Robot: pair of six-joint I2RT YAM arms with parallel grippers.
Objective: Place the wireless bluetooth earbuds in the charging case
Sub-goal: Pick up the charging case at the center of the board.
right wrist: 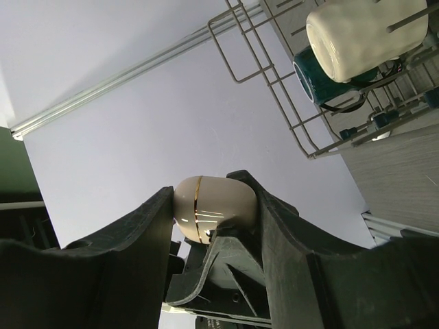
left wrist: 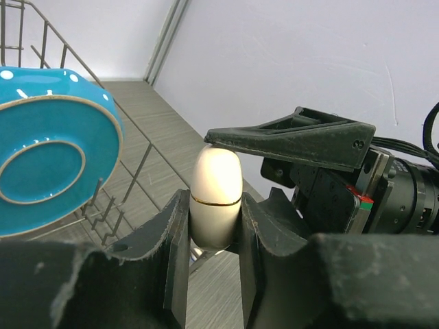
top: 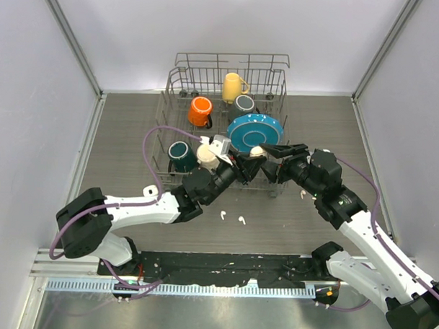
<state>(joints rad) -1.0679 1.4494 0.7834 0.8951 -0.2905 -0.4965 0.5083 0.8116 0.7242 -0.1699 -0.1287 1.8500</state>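
Note:
The charging case (top: 256, 150), a cream egg-shaped shell with a thin gold seam, hangs closed in the air in front of the dish rack. My left gripper (left wrist: 215, 200) is shut on its lower half (left wrist: 216, 219). My right gripper (right wrist: 206, 190) clamps the same case (right wrist: 212, 202) from the opposite side, with one finger (left wrist: 295, 139) lying over its top. Two wireless bluetooth earbuds (top: 223, 215) (top: 241, 220), tiny and white, lie on the table below, apart from both grippers. Another small white piece (top: 303, 194) lies by the right arm.
A wire dish rack (top: 181, 76) stands at the back. It holds a teal plate (top: 254, 131), an orange mug (top: 200, 110), a yellow mug (top: 232, 86), a grey mug (top: 245, 103), a dark teal mug (top: 181, 156) and a cream mug (top: 205, 155).

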